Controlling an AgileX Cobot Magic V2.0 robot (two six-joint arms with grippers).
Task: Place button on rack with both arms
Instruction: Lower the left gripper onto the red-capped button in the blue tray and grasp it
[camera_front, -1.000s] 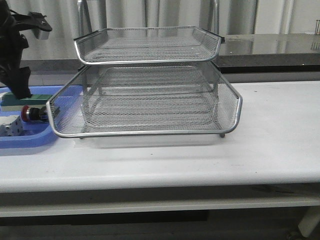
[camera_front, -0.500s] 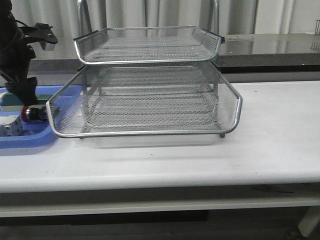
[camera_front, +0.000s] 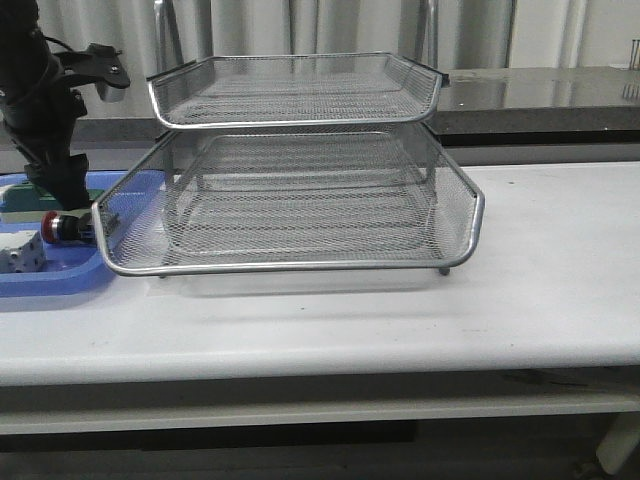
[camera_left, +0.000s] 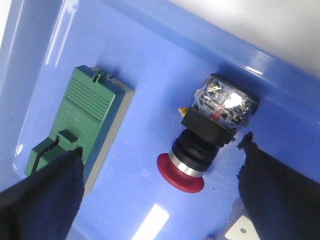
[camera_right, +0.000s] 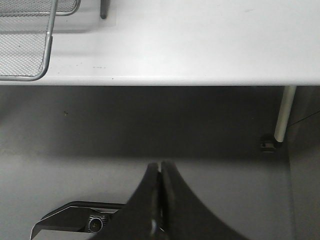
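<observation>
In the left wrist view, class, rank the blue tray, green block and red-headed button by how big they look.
1. blue tray, filling most of the picture.
2. green block.
3. button, only slightly smaller than the block.

Front cam at about table height, facing forward across the white table (camera_front: 540, 260) with the rack (camera_front: 300, 170) dead centre, mid-distance. Left wrist cam staring straight down, very close, into the blue tray (camera_left: 150, 65) – same tray visible at the far left of the front view. Right wrist cam hanging off the table's near edge, looking down past it to the floor – sharing only a rack corner (camera_right: 30, 40) and the tabletop with the front.
</observation>
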